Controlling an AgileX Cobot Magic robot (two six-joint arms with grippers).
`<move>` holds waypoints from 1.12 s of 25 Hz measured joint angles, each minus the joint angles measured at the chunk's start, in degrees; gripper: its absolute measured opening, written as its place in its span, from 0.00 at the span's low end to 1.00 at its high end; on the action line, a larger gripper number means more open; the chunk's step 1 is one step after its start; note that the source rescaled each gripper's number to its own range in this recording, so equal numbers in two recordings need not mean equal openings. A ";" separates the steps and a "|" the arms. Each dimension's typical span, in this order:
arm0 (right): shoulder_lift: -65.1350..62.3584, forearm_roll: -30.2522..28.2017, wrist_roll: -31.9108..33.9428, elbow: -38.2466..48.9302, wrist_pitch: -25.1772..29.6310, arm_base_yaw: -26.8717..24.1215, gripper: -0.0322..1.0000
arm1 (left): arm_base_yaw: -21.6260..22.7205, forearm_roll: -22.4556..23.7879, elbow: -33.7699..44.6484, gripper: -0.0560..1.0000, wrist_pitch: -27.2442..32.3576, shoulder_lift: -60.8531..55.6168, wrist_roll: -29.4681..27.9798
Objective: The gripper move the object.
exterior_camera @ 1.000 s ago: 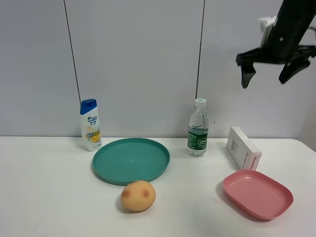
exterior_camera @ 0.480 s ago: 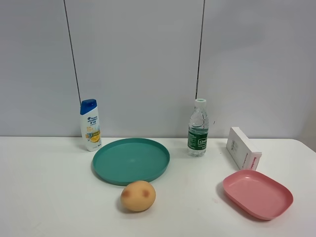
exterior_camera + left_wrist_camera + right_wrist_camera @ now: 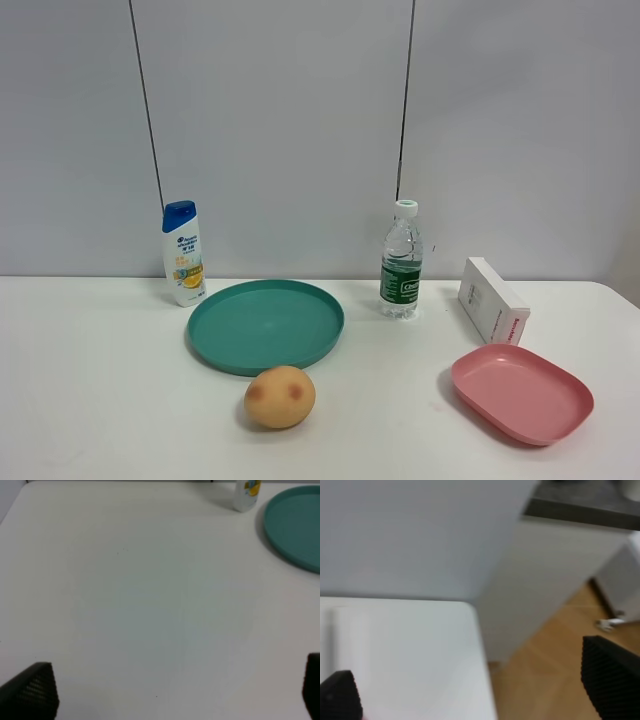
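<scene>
Table is plain white, matte and clean, set against a pale grey panelled wall with two thin dark seams running down it. Carton, white with red lettering on its side, lies on the table on the right tool's side, touching or just behind the pink tray and near the water bottle; nothing grips it. Left tool hangs over a bare stretch of table, fingers spread wide with nothing between them. Well ahead of it stand the shampoo bottle and the rim of the green plate, the two just beside each other. Right tool is also spread wide and empty, with black fingertips at both edges of its view. It looks past the table's rounded corner to a wood floor, a white cabinet side and more grey wall; that view is blurred. Neither tool shows in the high view, so I cannot tell how far either is from the carton. A peach-coloured fruit sits on the table just in front of the green plate, apart from the tray.
</scene>
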 joint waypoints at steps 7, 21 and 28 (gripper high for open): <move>-5.42 23.91 -9.55 0.05 0.39 0.11 0.85 | 0.00 0.00 0.00 1.00 0.00 0.00 0.00; -12.23 29.83 -16.07 15.24 0.39 -0.30 0.85 | 0.00 0.00 0.00 1.00 0.00 0.00 0.00; -26.72 28.98 -14.61 40.42 -4.40 -7.99 0.85 | 0.00 0.00 0.00 1.00 0.00 0.00 0.00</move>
